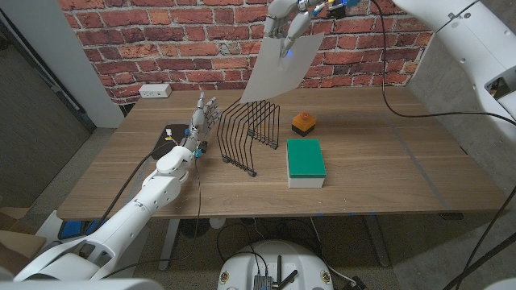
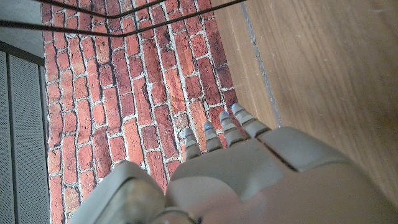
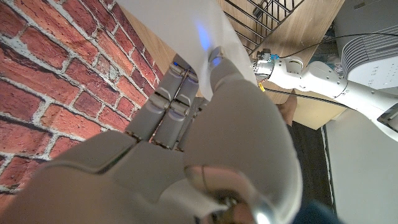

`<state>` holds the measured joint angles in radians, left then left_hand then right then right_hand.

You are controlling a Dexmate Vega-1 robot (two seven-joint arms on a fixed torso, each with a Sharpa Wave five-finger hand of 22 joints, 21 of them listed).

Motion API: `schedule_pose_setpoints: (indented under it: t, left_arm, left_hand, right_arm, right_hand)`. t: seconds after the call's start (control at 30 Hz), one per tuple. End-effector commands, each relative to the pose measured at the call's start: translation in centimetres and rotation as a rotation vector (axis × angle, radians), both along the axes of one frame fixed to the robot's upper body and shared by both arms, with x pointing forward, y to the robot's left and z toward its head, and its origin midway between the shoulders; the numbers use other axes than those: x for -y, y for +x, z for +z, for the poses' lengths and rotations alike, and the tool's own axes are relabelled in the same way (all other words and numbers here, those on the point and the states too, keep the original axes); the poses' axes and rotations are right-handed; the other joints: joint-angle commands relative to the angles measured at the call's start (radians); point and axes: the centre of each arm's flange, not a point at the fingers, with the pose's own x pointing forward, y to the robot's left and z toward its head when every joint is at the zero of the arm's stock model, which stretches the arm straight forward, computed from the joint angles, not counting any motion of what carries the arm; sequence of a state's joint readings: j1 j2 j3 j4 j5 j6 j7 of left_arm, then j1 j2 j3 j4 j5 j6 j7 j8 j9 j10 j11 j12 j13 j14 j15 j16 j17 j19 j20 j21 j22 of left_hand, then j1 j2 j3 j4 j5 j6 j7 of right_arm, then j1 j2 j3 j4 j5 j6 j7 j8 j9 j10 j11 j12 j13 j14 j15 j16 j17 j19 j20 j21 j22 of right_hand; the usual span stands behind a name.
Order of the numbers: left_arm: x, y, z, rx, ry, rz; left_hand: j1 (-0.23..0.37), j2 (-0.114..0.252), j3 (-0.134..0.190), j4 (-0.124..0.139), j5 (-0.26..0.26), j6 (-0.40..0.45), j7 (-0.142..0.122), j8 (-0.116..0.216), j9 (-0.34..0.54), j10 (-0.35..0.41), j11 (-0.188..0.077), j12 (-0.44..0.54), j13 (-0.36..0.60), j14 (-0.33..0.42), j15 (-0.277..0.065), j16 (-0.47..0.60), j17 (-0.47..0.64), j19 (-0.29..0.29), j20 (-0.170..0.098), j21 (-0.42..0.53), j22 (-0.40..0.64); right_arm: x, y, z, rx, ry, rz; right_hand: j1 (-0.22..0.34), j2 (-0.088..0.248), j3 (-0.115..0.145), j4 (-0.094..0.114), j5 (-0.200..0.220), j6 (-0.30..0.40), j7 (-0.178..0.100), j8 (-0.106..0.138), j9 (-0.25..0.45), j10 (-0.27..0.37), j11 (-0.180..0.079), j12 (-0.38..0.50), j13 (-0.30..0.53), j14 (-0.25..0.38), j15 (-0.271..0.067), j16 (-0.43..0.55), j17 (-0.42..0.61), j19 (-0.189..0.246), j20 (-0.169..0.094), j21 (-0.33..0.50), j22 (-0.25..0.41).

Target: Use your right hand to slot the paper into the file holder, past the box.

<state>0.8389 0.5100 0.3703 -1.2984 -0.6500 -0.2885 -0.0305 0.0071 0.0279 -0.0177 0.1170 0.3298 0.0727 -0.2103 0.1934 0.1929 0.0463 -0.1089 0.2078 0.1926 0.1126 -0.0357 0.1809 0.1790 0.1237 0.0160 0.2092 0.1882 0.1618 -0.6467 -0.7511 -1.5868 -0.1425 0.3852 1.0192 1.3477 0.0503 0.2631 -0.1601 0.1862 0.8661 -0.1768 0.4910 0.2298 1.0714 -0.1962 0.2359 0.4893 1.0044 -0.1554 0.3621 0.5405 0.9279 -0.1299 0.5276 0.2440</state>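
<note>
Head view, paper: one plain white sheet, slightly curved, hangs in the air above the table, its lower corner just over the top of the file holder.
Head view, right hand: the right hand pinches the sheet's upper edge between thumb and fingers, high in front of the brick wall.
Head view, file holder: one black wire file holder stands on the wooden table, with several upright dividers.
Head view, box: one box with a green top and white sides lies just beside the holder.
Head view, other things: one small orange and black object sits behind the box; one white power strip lies at the wall.
Head view, left hand: the left hand stands beside the holder, fingers extended and apart, holding nothing.
Left wrist view, left hand: fingertips point toward the brick wall, over bare wood.
Right wrist view, paper: the white sheet is clamped between the fingers and thumb, with the holder's wires beyond.
</note>
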Motion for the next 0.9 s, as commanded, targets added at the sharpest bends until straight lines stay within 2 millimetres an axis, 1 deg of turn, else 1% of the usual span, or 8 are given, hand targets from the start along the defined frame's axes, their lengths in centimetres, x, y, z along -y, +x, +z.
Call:
schedule_pose_setpoints:
  t: [0.03, 0.43, 0.5, 0.67, 0.9]
  left_arm:
    - [-0.1, 0.0, -0.1, 0.0, 0.0, 0.001]
    - [0.0, 0.0, 0.0, 0.0, 0.0, 0.0]
    - [0.0, 0.0, 0.0, 0.0, 0.0, 0.0]
    - [-0.1, 0.0, 0.0, 0.0, 0.0, 0.001]
    - [-0.1, 0.0, 0.0, 0.0, 0.0, 0.001]
  left_hand:
    - [-0.001, 0.009, 0.001, 0.007, 0.002, 0.0, -0.009, 0.006, 0.005, -0.001, -0.009, 0.007, 0.006, 0.009, 0.0, 0.006, 0.003, 0.006, -0.002, 0.008, 0.006]
    - [-0.001, 0.009, 0.001, 0.007, 0.002, 0.0, -0.009, 0.006, 0.005, 0.0, -0.007, 0.008, 0.006, 0.009, 0.001, 0.006, 0.003, 0.006, -0.001, 0.008, 0.006]
    - [-0.001, 0.009, 0.001, 0.007, 0.002, 0.0, -0.009, 0.006, 0.005, -0.001, -0.003, 0.008, 0.006, 0.009, 0.0, 0.006, 0.003, 0.006, -0.002, 0.008, 0.006]
    - [-0.001, 0.009, 0.001, 0.007, 0.002, 0.0, -0.009, 0.006, 0.005, -0.003, -0.007, 0.007, 0.006, 0.009, 0.001, 0.006, 0.003, 0.007, -0.002, 0.008, 0.006]
    - [-0.001, 0.009, 0.001, 0.007, 0.002, 0.0, -0.009, 0.006, 0.005, -0.003, -0.007, 0.007, 0.006, 0.009, 0.0, 0.006, 0.003, 0.006, -0.002, 0.008, 0.006]
  right_arm:
    - [-1.6, 0.1, 0.5, -0.017, -0.072, 0.027]
    - [-3.2, -0.1, 0.4, -0.031, -0.122, 0.043]
    - [-3.5, -0.1, 0.4, -0.036, -0.13, 0.049]
    - [-4.5, -0.2, 0.3, -0.039, -0.145, 0.056]
    - [-5.4, -0.4, 0.2, -0.04, -0.164, 0.057]
  right_hand:
    - [0.007, 0.003, -0.004, 0.001, 0.007, 0.006, -0.002, 0.006, 0.003, 0.009, 0.003, -0.003, 0.005, -0.007, -0.086, -0.001, 0.004, -0.006, -0.08, 0.008, 0.001]
    - [0.008, 0.005, -0.007, 0.002, 0.007, 0.006, -0.001, 0.006, 0.003, 0.011, 0.003, -0.004, 0.006, -0.009, -0.086, -0.002, 0.008, -0.008, -0.08, 0.016, 0.0]
    - [0.008, 0.005, -0.009, 0.002, 0.008, 0.006, -0.001, 0.007, 0.003, 0.011, 0.003, -0.004, 0.006, -0.009, -0.086, -0.002, 0.01, -0.009, -0.08, 0.018, 0.0]
    - [0.009, 0.006, -0.011, 0.002, 0.008, 0.005, -0.002, 0.007, 0.003, 0.012, 0.004, -0.004, 0.008, -0.012, -0.086, -0.004, 0.011, -0.01, -0.08, 0.023, -0.001]
    - [0.009, 0.007, -0.014, 0.002, 0.009, 0.004, 0.001, 0.007, 0.002, 0.012, 0.004, -0.006, 0.008, -0.012, -0.086, -0.005, 0.014, -0.013, -0.08, 0.029, -0.002]
